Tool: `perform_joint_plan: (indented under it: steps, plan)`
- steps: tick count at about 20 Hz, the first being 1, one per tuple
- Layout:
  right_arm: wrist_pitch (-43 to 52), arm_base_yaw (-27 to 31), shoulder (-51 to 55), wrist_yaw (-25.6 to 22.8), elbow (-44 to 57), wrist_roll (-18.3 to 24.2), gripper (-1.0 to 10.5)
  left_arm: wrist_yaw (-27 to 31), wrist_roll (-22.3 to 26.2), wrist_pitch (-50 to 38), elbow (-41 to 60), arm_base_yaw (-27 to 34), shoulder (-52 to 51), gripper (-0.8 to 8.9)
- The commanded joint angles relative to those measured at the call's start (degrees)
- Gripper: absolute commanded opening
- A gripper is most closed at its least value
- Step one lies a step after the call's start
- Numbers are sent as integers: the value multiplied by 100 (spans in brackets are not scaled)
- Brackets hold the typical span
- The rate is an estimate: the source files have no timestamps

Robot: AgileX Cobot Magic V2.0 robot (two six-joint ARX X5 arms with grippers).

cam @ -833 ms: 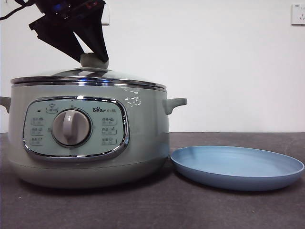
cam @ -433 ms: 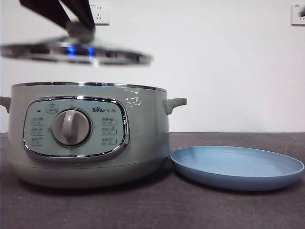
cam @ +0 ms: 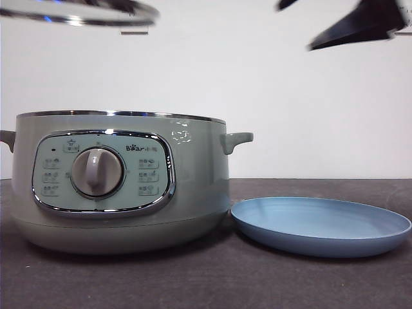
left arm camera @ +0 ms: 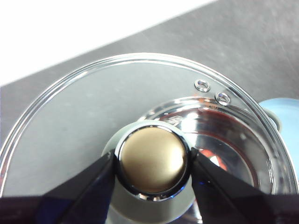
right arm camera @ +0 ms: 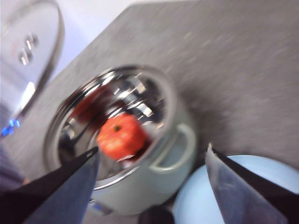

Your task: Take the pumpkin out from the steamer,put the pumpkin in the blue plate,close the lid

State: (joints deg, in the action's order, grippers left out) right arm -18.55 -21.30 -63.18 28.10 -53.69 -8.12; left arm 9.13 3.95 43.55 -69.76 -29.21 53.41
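My left gripper (left arm camera: 152, 158) is shut on the knob of the lid (left arm camera: 70, 126) and holds it high above the table. In the front view the lid (cam: 77, 11) hangs at the top left edge, above the open steamer (cam: 122, 187). In the right wrist view the orange-red pumpkin (right arm camera: 122, 135) lies inside the steamer (right arm camera: 145, 186). My right gripper (right arm camera: 152, 148) is open and empty, high above the blue plate. It shows at the top right of the front view (cam: 295, 27). The blue plate (cam: 322, 225) lies empty right of the steamer.
The steamer's right side handle (cam: 237, 140) sticks out toward the plate. Dark grey table (cam: 212, 283) runs in front of both. A white wall stands behind.
The lid has risen off the steamer to the top left edge of the front view. The other gripper has come into view at the top right.
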Motion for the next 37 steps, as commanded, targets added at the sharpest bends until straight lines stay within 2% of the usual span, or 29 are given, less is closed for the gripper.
perform_joint_plan:
  steps: [1,4,7,10,12,18,25,26,27,28,29,34,37]
  plan:
    - [44,-516,-531,0,-365,94,407,210,20,-57,-81,-9,-319,-8]
    - [-149,-1021,-1132,-214,-885,234,480,590,17,144,-81,-9,-566,-8]
    - [-662,-1478,-1766,-518,-1563,627,483,1040,15,321,-81,-9,-804,-8]
    - [-1679,-2006,-2721,-1029,-2695,1115,486,1705,15,520,-81,-9,-1130,-8]
    - [-2203,-2284,-3353,-1510,-3423,1357,566,1958,17,577,-81,-9,-1307,-8]
    - [-2487,-2739,-4780,-2422,-4614,1888,569,1963,15,702,-81,-9,-1445,-8]
    - [-2393,-2796,-5735,-2520,-4699,1963,562,1961,15,737,-81,-9,-1445,-8]
    - [-2393,-2796,-5812,-2549,-4699,1958,529,1958,15,734,-81,-9,-1445,-8]
    - [-2396,-2796,-5825,-2555,-4699,1958,382,1961,17,739,-81,-9,-1445,-8]
    - [-2374,-2822,-5825,-2553,-4699,1958,113,1963,15,743,-81,-9,-1445,-8]
    - [-2332,-2865,-5821,-2562,-4699,1967,-4,1963,15,754,-81,-9,-1445,-8]
    - [-2367,-2857,-5458,-2568,-4699,1958,-11,1952,17,750,-81,-9,-1445,-8]
    - [-2918,-2697,-4732,-2553,-4699,1958,-11,1934,17,656,-81,-9,-1412,-8]
